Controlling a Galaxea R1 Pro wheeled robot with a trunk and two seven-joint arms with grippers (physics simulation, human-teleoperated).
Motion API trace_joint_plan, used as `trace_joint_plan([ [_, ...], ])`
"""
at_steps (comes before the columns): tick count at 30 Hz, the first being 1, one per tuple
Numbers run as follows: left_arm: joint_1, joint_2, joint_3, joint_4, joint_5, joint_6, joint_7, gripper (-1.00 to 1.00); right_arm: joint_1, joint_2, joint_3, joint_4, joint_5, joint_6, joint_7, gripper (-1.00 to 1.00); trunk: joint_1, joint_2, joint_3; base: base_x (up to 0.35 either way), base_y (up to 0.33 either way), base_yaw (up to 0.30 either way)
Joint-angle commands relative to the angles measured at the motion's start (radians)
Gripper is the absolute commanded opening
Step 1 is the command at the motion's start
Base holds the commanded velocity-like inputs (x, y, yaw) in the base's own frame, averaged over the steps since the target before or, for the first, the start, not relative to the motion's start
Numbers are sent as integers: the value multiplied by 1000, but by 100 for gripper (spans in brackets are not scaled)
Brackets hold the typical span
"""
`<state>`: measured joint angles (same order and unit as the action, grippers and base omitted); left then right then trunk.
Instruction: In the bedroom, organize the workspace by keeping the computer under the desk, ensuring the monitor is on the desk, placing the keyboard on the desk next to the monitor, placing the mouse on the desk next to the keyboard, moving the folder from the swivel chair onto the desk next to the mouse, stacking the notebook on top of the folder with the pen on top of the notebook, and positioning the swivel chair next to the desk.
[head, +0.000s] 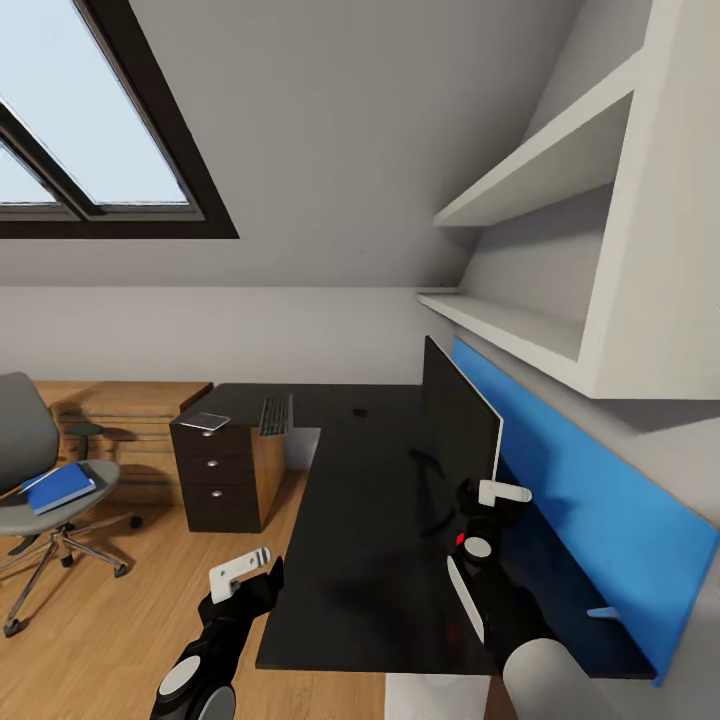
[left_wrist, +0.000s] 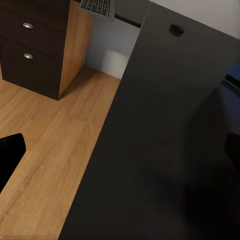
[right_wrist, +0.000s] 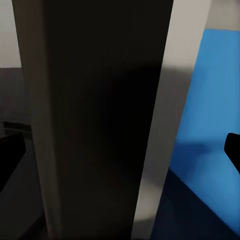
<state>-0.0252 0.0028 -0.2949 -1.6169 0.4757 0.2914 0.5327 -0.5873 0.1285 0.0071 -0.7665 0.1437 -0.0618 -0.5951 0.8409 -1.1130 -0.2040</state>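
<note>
The monitor (head: 458, 425) stands edge-on at the right of the black desk (head: 350, 540). My right gripper (head: 487, 507) is open, its fingers on either side of the monitor's near edge (right_wrist: 100, 125). My left gripper (head: 250, 580) hangs open and empty by the desk's near left edge. The keyboard (head: 275, 415) and the small dark mouse (head: 360, 411) lie at the far end of the desk. On the drawer unit (head: 215, 475) rests the notebook (head: 205, 420). The blue folder (head: 60, 487) lies on the swivel chair (head: 30, 470). The computer is out of view. A thin white stick (head: 603, 612), possibly the pen, lies by the blue folder.
A blue wall panel (head: 600, 500) runs behind the desk, with white shelves (head: 540, 190) above it. A wooden dresser (head: 130, 410) stands against the far wall behind the chair. Open wood floor (head: 140, 620) lies between the chair and the desk. A skylight (head: 90, 120) is overhead.
</note>
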Motion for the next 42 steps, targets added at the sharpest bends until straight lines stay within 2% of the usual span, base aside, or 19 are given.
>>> trace_joint_plan([
  [1,-1,0,-1,-1,6,3,7,100,-1,0,1,1,4,-1,-5,100,0,-1,-1,0,0,0],
  [11,-1,0,-1,-1,6,3,7,100,-1,-1,1,1,4,-1,-2,100,0,-1,-1,-63,0,0],
  [42,-1,0,0,-1,6,3,7,100,0,0,3,1,5,-1,-2,100,0,-1,-1,-288,0,0],
])
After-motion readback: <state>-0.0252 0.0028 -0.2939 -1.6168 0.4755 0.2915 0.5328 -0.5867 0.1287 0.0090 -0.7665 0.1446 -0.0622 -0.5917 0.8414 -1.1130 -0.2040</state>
